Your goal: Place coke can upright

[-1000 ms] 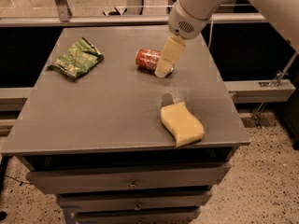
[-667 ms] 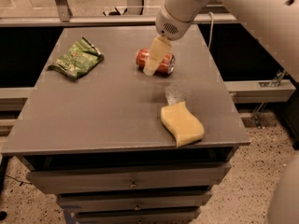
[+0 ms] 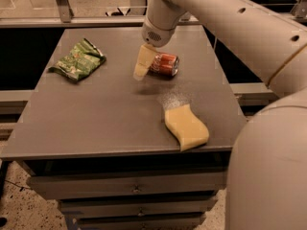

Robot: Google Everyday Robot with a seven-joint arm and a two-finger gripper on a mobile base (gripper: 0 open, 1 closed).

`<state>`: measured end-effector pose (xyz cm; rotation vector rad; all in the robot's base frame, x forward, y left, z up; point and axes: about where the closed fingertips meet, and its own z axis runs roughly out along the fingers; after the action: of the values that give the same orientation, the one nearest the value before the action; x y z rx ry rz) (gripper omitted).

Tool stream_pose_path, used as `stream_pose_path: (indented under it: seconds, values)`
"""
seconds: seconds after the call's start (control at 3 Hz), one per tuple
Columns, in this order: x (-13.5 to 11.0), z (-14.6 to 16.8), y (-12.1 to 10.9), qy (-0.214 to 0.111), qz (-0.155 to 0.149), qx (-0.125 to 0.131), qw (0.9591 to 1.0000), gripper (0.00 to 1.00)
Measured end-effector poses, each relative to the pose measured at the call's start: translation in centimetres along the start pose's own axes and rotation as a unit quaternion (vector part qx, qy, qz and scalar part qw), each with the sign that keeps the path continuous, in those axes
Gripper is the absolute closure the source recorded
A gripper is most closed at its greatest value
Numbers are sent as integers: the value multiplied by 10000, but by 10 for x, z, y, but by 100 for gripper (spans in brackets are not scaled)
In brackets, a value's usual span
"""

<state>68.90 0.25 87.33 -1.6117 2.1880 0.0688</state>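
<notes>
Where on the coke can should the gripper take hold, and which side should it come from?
Probably mid-barrel on the coke can, from above, closing across its curved sides. It lies on its side on the table, silver end facing right, so the flat ends offer little purchase. The gripper hangs at its left end, needing only a short shift.

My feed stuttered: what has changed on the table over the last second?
The gripper slid across the coke can toward the green snack bag, now at the can's end on that side. The can lies on its side as before, not lifted; bag and yellow sponge unmoved.
</notes>
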Motion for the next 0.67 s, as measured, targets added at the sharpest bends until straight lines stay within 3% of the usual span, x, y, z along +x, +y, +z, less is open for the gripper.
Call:
stream_pose_path:
  seconds: [0.33,0.67]
  values:
    - [2,20,-7,176,32,-21,9998,0]
    - [5,32,-12,296,68,-30,9995,18]
